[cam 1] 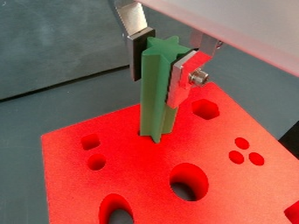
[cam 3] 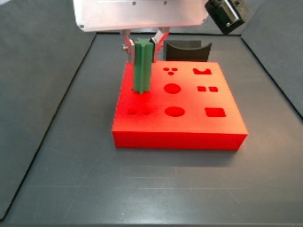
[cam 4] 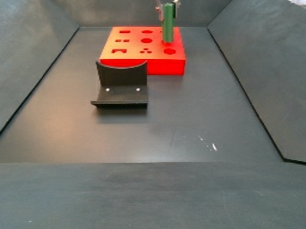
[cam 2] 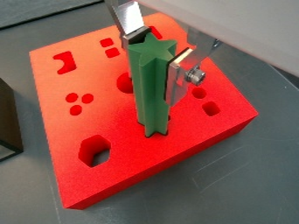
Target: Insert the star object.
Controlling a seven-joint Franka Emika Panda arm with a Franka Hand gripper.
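Observation:
The star object (cam 1: 158, 92) is a bright green ridged bar that stands upright on the red block (cam 1: 70, 153). My gripper (cam 1: 160, 54) is shut on its top end, with a silver finger on each side. In a wrist view (cam 2: 149, 87) the bar's lower end meets the block's top (cam 2: 128, 179) among the cut-out holes; any hole under it is hidden. In a side view the gripper (cam 3: 142, 40) holds the bar (cam 3: 142, 66) over the block's left part (cam 3: 178, 131). It also shows in a side view (cam 4: 169, 25) on the block (cam 4: 143, 59).
The red block has round, square, hexagonal and other holes around the bar. The dark fixture (cam 3: 190, 46) stands on the floor beside the block and also shows in a side view (cam 4: 120, 85). Dark walls ring the grey floor (cam 4: 156, 134).

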